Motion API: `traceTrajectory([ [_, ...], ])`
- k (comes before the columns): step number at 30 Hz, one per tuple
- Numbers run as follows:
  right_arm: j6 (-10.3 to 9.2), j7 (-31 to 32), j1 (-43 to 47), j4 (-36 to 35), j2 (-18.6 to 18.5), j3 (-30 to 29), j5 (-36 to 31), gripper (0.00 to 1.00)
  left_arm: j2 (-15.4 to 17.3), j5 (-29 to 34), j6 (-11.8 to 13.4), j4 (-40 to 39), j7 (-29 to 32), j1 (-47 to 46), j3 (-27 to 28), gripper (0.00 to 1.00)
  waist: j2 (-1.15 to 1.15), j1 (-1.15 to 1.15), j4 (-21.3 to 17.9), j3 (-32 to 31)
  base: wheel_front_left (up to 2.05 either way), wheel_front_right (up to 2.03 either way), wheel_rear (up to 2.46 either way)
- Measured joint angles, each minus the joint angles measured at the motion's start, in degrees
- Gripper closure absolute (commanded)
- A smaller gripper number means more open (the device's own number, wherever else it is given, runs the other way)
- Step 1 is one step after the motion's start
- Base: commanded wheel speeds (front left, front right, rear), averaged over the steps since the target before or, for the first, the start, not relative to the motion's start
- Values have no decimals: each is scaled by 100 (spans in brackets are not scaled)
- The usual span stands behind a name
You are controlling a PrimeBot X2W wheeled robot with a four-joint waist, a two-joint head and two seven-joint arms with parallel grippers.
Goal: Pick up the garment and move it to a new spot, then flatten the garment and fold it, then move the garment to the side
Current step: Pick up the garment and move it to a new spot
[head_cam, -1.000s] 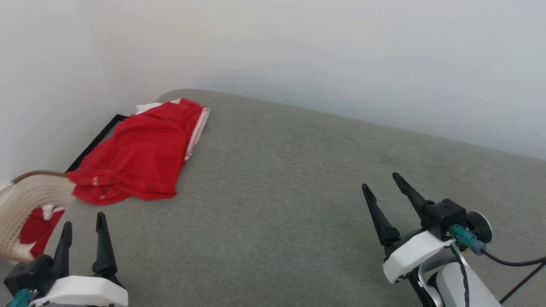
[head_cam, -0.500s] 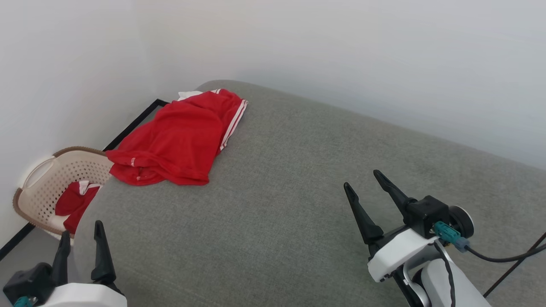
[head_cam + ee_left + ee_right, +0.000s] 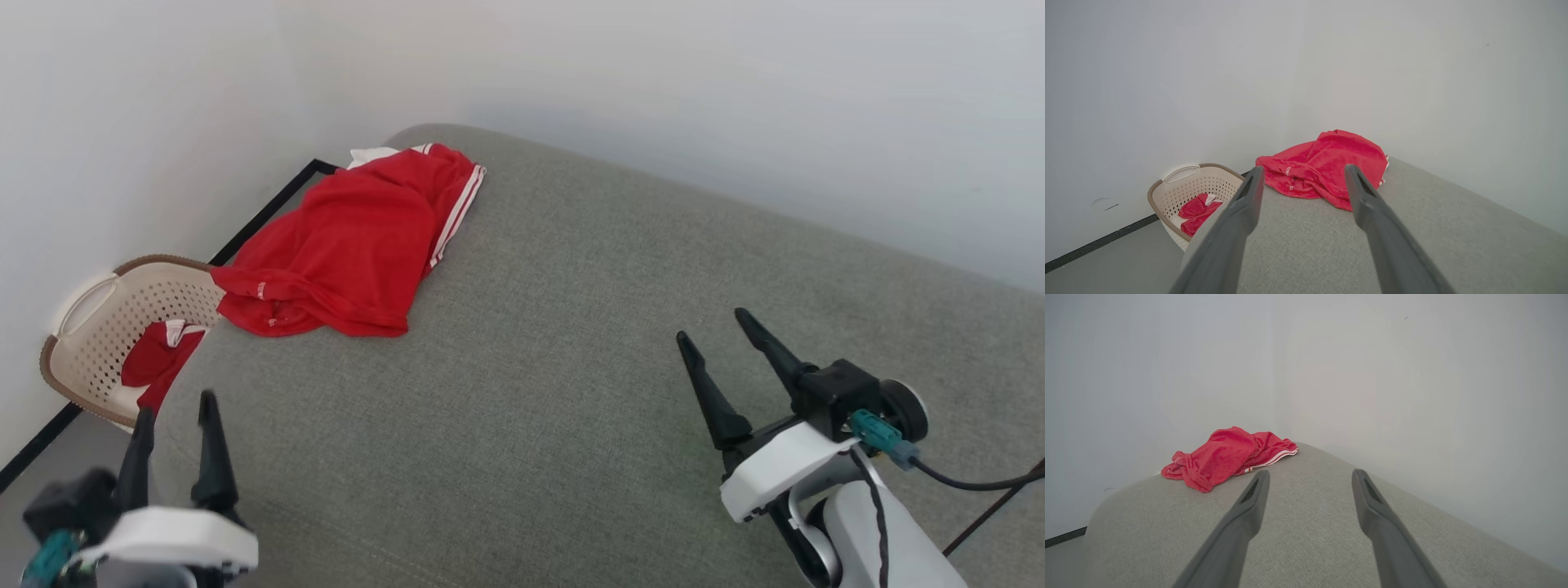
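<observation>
The garment [image 3: 351, 245] is a bright red shirt with white stripes, lying crumpled at the far left corner of the grey padded surface [image 3: 571, 367], one edge hanging over the side. In the wrist views the garment [image 3: 1327, 167] [image 3: 1229, 455] lies well ahead of the fingers. My left gripper [image 3: 175, 412] stands open at the near left edge of the surface, empty. My right gripper [image 3: 710, 327] is open above the near right part, far from the garment, with nothing between its fingers.
A beige perforated laundry basket [image 3: 90, 327] stands on the floor left of the surface, below the garment's hanging edge, with red cloth [image 3: 159, 367] inside; the basket [image 3: 1188, 183] also shows in the left wrist view. White walls close the corner behind. A black cable [image 3: 980, 490] trails from the right wrist.
The whole head view has shifted, so the camera has moved; the garment and basket now sit further right and more in frame. Both grippers stay open and empty.
</observation>
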Motion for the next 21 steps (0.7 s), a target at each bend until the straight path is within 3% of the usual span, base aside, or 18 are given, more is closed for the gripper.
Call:
traceTrajectory([
  [12,0,10,-219,-214,-174,-220,-201,0,315,-155,-227,1015,-5,-1535,-113,0,0,0,-184,551,0,0,0],
  [21,0,246,-396,-694,-364,-387,-409,0,622,-365,-350,2305,-5,-3001,-163,0,0,0,-426,1214,0,0,0],
])
